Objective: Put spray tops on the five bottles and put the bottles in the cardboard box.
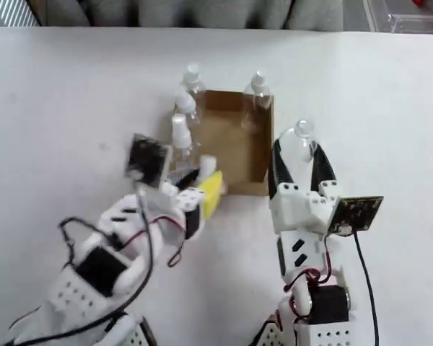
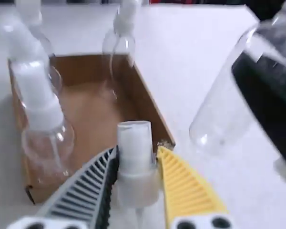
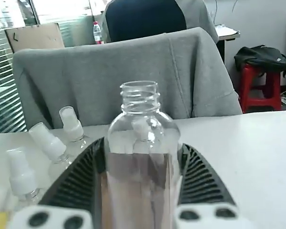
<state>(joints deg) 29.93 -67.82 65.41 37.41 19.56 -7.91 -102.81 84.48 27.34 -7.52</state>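
An open cardboard box (image 1: pixel 227 148) stands mid-table with several clear bottles in it, each wearing a white spray top, such as one (image 1: pixel 180 133) along the box's left wall. My left gripper (image 1: pixel 206 174) hovers at the box's near left corner, shut on a loose white spray top (image 2: pixel 133 143) between its grey and yellow fingers. Just right of the box, my right gripper (image 1: pixel 300 151) is shut on an upright clear bottle (image 3: pixel 139 119) whose neck is open. That bottle (image 2: pixel 229 100) leans in beside the box (image 2: pixel 93 109) in the left wrist view.
Three capped bottles (image 3: pixel 47 143) stand in a row to one side of the held bottle in the right wrist view. A grey-draped chair back (image 3: pixel 133 71) rises beyond the table's far edge. White tabletop (image 1: pixel 375 94) stretches around the box.
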